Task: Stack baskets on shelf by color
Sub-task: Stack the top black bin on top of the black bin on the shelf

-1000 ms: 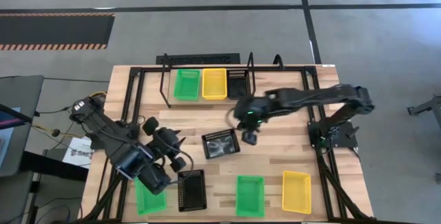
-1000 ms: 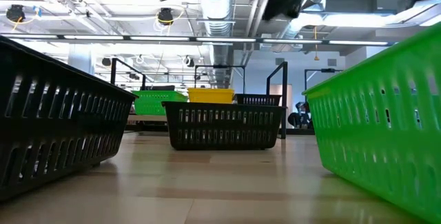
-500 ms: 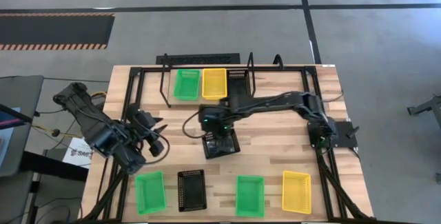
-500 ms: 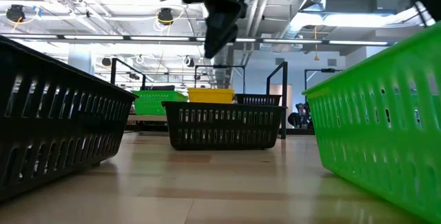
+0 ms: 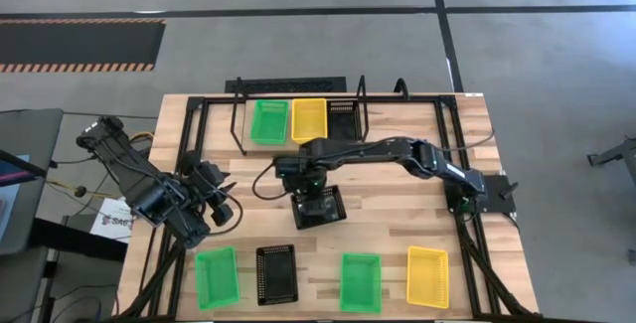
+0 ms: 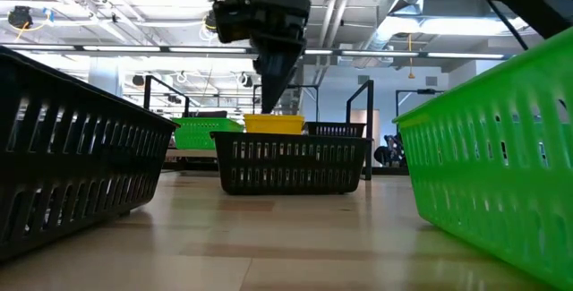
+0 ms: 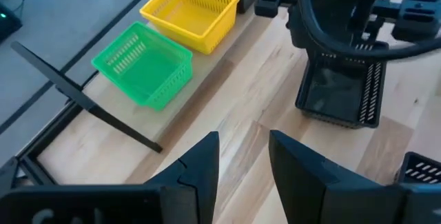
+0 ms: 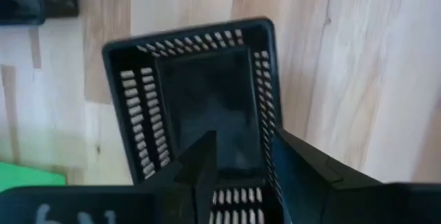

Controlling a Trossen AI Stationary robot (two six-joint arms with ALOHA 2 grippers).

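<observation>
A black basket point(image 5: 318, 207) rests on its base in the middle of the table. My right gripper point(image 8: 241, 176) hangs open just above it, pointing down. One finger stands over the basket's inside and one beyond its side wall. In the low view the fingertips point(image 6: 266, 107) are clear of the rim point(image 6: 291, 136). On the shelf point(image 5: 298, 134) at the far edge stand a green basket point(image 5: 268, 121), a yellow basket point(image 5: 309, 119) and a black basket point(image 5: 343, 116). My left gripper point(image 7: 242, 156) stands open and empty at the table's left.
Along the near edge stand a green basket point(image 5: 217, 276), a black basket point(image 5: 276, 273), another green basket point(image 5: 361, 281) and a yellow basket point(image 5: 427, 276). Black frame bars point(image 5: 194, 154) run along the table's sides. Bare wood lies between the shelf and the middle basket.
My right gripper has swung toward the table's left and come down over the middle black basket. My left gripper has drawn back from the near-left green basket toward the far edge and left. The baskets have stayed where they were.
</observation>
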